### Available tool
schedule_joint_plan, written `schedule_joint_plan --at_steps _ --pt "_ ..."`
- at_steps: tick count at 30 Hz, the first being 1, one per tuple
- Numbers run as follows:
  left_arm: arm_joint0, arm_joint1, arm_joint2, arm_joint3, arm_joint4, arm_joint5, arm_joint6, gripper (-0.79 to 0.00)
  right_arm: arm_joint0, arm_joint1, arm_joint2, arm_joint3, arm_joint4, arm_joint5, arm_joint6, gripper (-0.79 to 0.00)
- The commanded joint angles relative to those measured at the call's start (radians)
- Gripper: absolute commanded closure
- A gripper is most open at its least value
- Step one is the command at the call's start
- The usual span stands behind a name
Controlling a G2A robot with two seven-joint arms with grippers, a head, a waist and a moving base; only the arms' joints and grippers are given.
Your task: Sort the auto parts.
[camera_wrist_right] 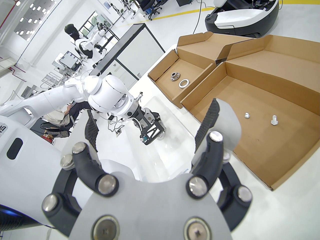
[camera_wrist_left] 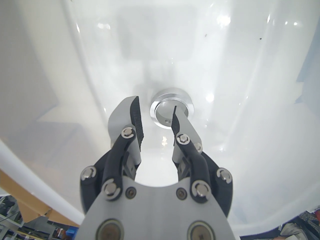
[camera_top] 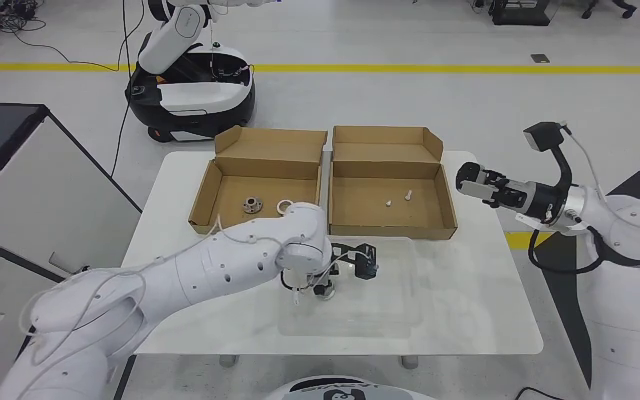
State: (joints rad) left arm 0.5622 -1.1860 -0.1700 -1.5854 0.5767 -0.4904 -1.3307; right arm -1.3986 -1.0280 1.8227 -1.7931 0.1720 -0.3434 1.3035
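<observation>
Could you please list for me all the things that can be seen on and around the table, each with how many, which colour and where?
table: one, white, middle of the scene.
left box, right box: two, brown cardboard, open, side by side at the table's far edge.
flanged part: one, dark grey, in left box.
ring: one, silver, in left box, beside the flanged part.
small fasteners: two, silver, in right box, apart.
tray: one, clear white, table's front.
collar: one, silver, in tray.
other robot: one, white and black, on floor behind.
left gripper: open, over the collar.
right gripper: open, in the air beside right box.
</observation>
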Motion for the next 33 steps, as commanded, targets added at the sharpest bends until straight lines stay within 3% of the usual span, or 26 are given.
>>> schedule_joint_plan --at_steps 1,11,33 --pt "-0.001 -0.002 0.000 -0.003 -0.024 0.013 -0.012 -0.320 0.000 0.000 0.000 0.000 0.000 0.000 0.000 -0.785" --pt "0.009 -0.019 0.000 0.003 0.046 0.063 -0.063 -0.336 0.000 0.000 0.000 0.000 0.000 0.000 0.000 -0.785" --pt "0.035 -0.048 0.000 0.067 0.070 0.037 -0.036 -0.326 0.000 0.000 0.000 0.000 0.000 0.000 0.000 -0.785"
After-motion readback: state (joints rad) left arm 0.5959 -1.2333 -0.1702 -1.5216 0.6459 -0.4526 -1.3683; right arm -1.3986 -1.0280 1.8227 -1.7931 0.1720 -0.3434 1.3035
